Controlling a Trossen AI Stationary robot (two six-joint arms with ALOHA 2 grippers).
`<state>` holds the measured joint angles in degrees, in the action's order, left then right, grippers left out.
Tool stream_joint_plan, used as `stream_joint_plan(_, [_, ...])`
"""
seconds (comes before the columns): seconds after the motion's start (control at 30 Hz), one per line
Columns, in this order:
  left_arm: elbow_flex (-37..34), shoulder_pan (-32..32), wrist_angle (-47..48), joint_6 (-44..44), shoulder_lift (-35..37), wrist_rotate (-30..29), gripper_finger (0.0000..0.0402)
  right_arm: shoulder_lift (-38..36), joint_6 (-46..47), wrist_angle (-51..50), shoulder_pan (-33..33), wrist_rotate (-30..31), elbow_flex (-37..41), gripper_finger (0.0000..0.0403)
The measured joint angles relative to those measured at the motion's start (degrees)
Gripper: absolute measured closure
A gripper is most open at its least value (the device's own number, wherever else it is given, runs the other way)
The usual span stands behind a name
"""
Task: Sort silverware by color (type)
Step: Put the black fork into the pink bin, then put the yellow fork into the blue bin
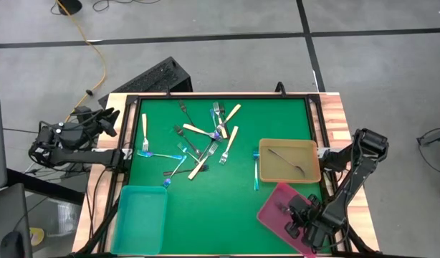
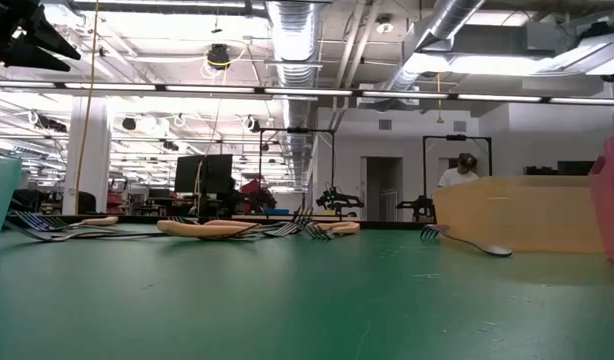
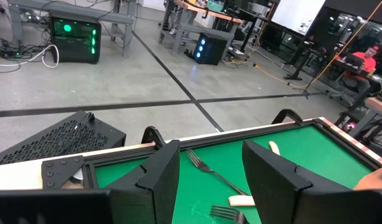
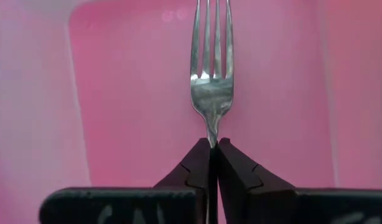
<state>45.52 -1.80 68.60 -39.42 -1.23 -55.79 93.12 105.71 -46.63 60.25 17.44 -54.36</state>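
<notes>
Right tool points down into the pink tray, pinching a silver fork by its neck, tines ahead. Left tool waits part open at the worktop's edge.

Forks clutter mat's upper centre; lower centre open.

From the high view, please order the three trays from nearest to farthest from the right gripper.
1. Pink tray: directly under the right gripper, at the table's near right corner.
2. Tan tray: just beyond the pink one, by the right edge.
3. Teal tray: across the table, near left corner.
</notes>
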Motion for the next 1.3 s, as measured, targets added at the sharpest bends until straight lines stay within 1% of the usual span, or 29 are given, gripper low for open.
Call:
stream_joint_plan(0.17, [0.00,0.00,0.00,0.00,0.00,-0.02,0.0243,0.00,-0.81,0.07,0.00,-0.86,0.19,0.0334])
stream_joint_plan(0.53, [0.00,0.00,0.00,0.00,0.00,-0.02,0.0243,0.00,-2.53,0.47,-0.11,-0.66,0.19,0.0331])
stream_joint_plan(0.7, [0.00,0.00,0.00,0.00,0.00,-0.02,0.0243,-0.50,-6.03,2.74,-1.27,-0.84,0.16,0.0331])
stream_joint_plan(0.87, [0.00,0.00,0.00,0.00,0.00,-0.04,0.0243,-3.40,-14.03,6.18,-4.46,-0.93,0.16,0.0330])
stream_joint_plan(1.03, [0.00,0.01,0.00,0.00,0.00,-0.07,0.0243,-8.61,-23.19,7.74,-9.51,-0.91,0.14,0.0330])
stream_joint_plan(1.3, [0.00,0.01,0.02,0.00,0.00,-0.08,0.0243,-15.88,-44.95,13.57,-20.35,0.53,0.12,0.0330])
